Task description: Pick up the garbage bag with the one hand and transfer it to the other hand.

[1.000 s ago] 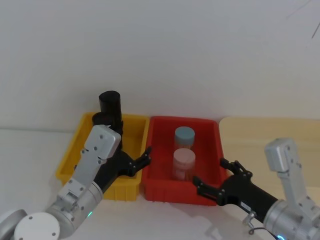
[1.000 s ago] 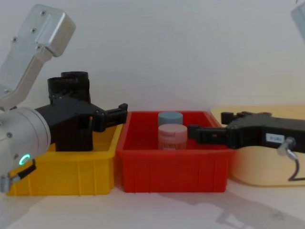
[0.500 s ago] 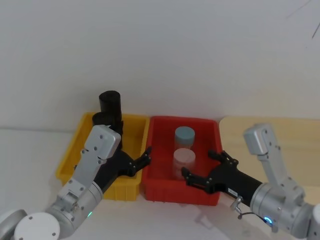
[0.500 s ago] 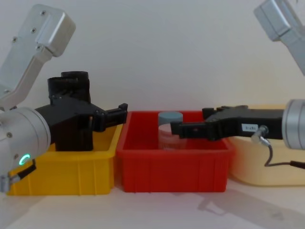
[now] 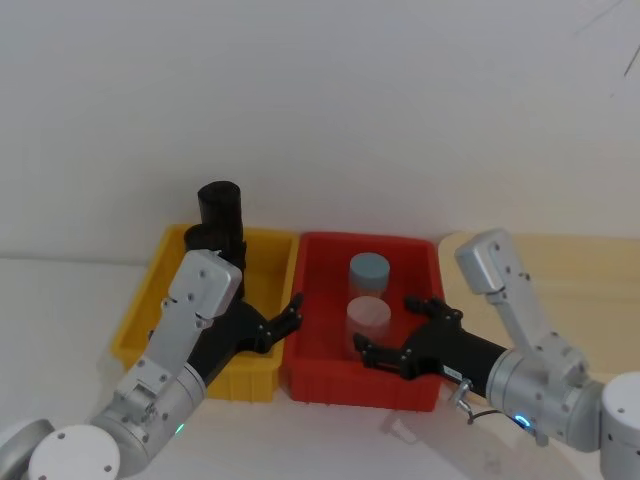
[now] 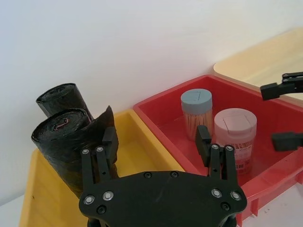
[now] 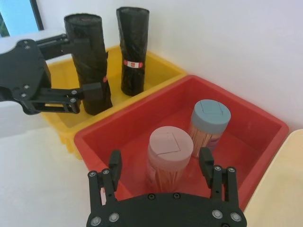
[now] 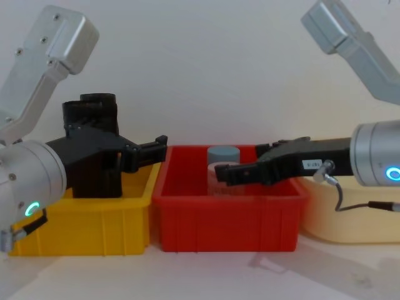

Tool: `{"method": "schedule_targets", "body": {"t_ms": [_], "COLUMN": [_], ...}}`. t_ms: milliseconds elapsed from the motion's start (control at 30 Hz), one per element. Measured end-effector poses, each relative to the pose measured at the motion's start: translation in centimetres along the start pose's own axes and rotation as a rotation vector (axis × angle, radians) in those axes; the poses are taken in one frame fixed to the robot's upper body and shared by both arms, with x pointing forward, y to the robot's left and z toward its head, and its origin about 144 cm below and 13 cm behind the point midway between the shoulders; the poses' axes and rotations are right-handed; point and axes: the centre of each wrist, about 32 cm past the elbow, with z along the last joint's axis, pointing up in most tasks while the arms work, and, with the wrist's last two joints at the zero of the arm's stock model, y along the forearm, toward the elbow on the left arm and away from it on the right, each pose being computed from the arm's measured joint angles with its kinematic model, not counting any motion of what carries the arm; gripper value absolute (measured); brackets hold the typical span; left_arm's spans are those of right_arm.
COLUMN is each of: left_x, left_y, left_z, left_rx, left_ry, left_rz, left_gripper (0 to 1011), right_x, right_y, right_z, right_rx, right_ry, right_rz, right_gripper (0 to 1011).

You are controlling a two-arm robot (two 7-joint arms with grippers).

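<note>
Right pincer [image 5: 386, 325] shifted left, open, left pincer [image 6: 156, 137] open beside garbage bag [image 6: 61, 139]

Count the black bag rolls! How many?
2. Both stand in the yellow bin: the front roll by the open left gripper, the back roll near the wall. None seems hidden.

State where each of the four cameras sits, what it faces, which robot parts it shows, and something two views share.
Head view: above, looking down at the yellow bin and red bin; left gripper and right gripper show.
Chest view: low, facing the bins' sides; both grippers reach in.
Left wrist view: behind its open gripper, facing the garbage bag.
Right wrist view: behind its open gripper, facing the pink-lidded jar.
Shared: both wrist views show the blue-lidded jar.
</note>
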Motion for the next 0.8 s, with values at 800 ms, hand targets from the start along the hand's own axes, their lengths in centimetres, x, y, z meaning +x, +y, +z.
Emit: {"method": "schedule_targets", "body": {"t_ms": [800], "left_x": [0.0], "left_y": [0.0], "left_z": [0.0], "left_rx": [0.0], "left_ry": [0.0], "left_rz": [0.0], "left_gripper": [1000], "right_x": [1.0], "right_y": [3.5], "right_z": [1.4], "right_rx": [-0.102], "right_ry": [-0.064], "right_rz": [-0.02], "right_gripper": [1002]}}
